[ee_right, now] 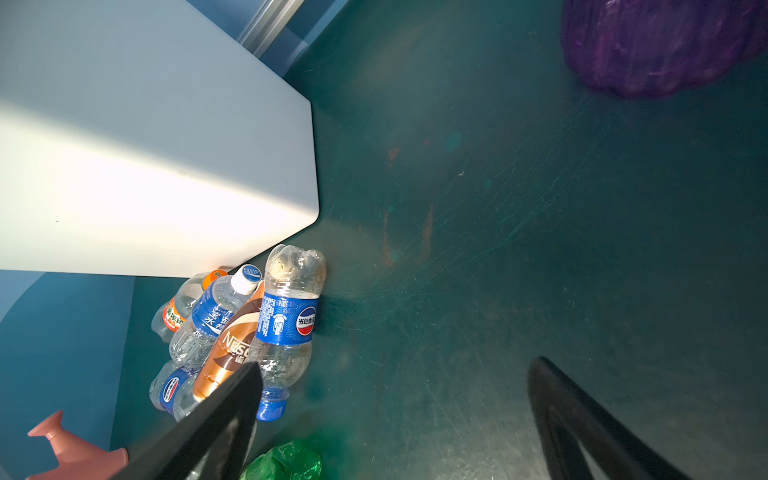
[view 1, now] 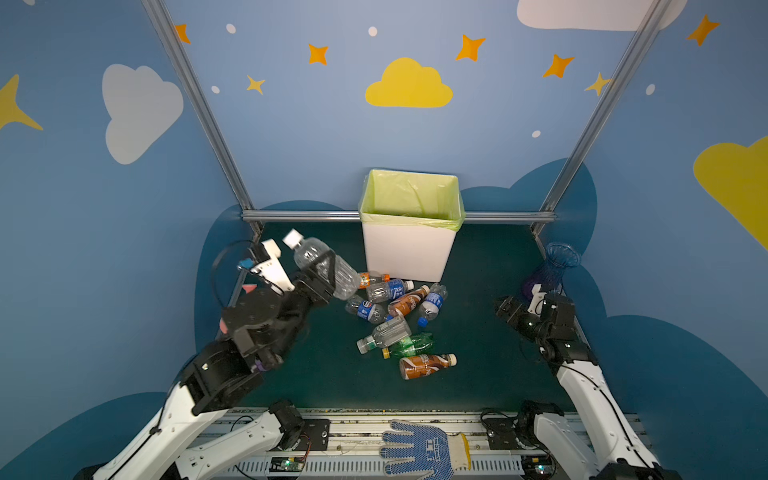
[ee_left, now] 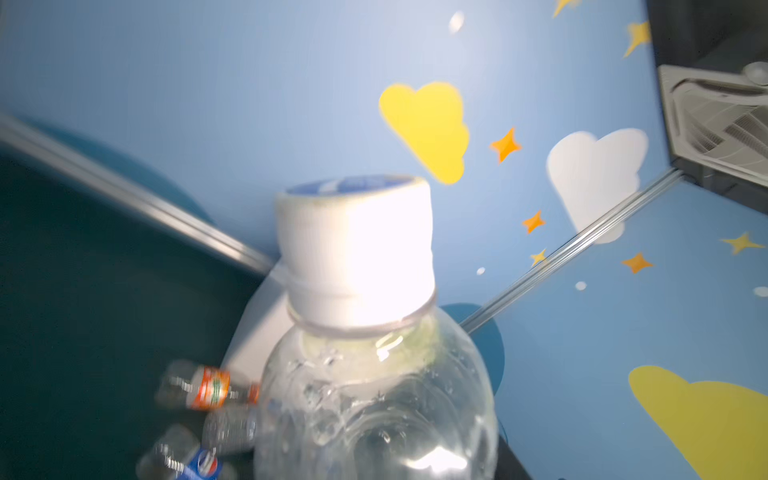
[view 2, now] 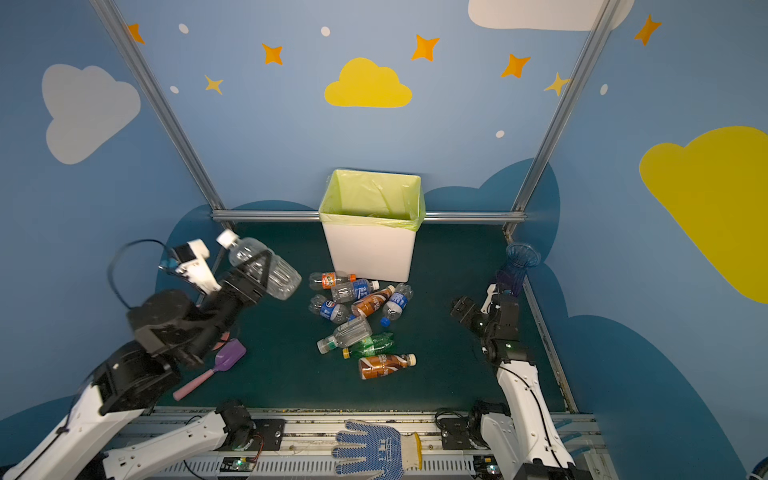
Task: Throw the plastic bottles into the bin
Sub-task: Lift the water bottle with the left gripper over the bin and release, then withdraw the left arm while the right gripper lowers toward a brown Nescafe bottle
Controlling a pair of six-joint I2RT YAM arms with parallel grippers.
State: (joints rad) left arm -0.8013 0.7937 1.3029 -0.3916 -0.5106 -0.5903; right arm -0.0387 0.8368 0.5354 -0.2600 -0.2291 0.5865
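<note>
Holding a clear bottle pinched in our left gripper, raised left of the bin — cap tilted away from it; our right gripper spread, empty.

1. In both top views I get soft, even light. The walls are bright, the dark green mat reads dim, and only faint shadows sit under the bottles.
2. Wide-lens bending shows at the edges: the frame posts lean outward.
3. My left wrist view is smeared with motion blur. The clear bottle has its white cap blown out.
4. In my right wrist view, glare washes the bin wall. The vase and the right gripper fingers are out of focus.
</note>
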